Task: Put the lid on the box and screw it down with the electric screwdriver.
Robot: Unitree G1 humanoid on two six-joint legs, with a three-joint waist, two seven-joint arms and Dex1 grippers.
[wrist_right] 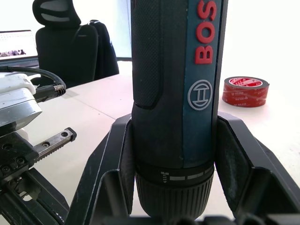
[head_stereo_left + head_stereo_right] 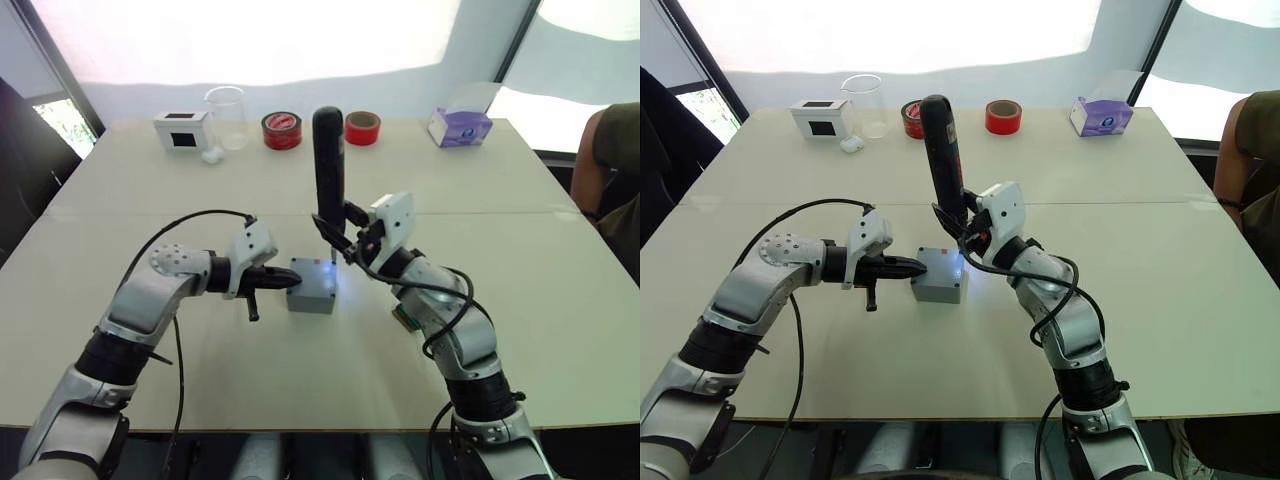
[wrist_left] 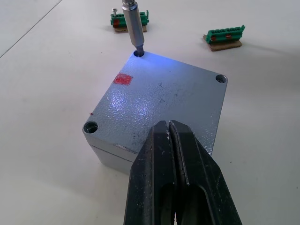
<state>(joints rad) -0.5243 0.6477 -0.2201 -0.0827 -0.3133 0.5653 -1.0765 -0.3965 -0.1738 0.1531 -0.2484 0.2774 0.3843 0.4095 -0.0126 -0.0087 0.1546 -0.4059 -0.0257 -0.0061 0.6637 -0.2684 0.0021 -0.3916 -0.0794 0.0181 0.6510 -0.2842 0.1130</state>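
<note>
The grey box (image 2: 311,299) stands mid-table with the lid (image 3: 154,98) seated on top, a small red mark on it. My left gripper (image 3: 168,125) is shut and empty, its tips resting on the lid's left edge. My right gripper (image 2: 345,245) is shut on the electric screwdriver (image 2: 328,165), a black cylinder held upright. Its metal bit (image 3: 132,26) sits in one corner screw hole of the lid, lit by a bluish glow. Two other corner holes show open. The box's inside is hidden.
Two green terminal blocks (image 3: 225,37) lie to the right of the box. Along the far edge stand a white box with black window (image 2: 182,130), a clear beaker (image 2: 227,117), two red tape rolls (image 2: 282,130) and a tissue box (image 2: 459,127). A person (image 2: 615,170) sits at right.
</note>
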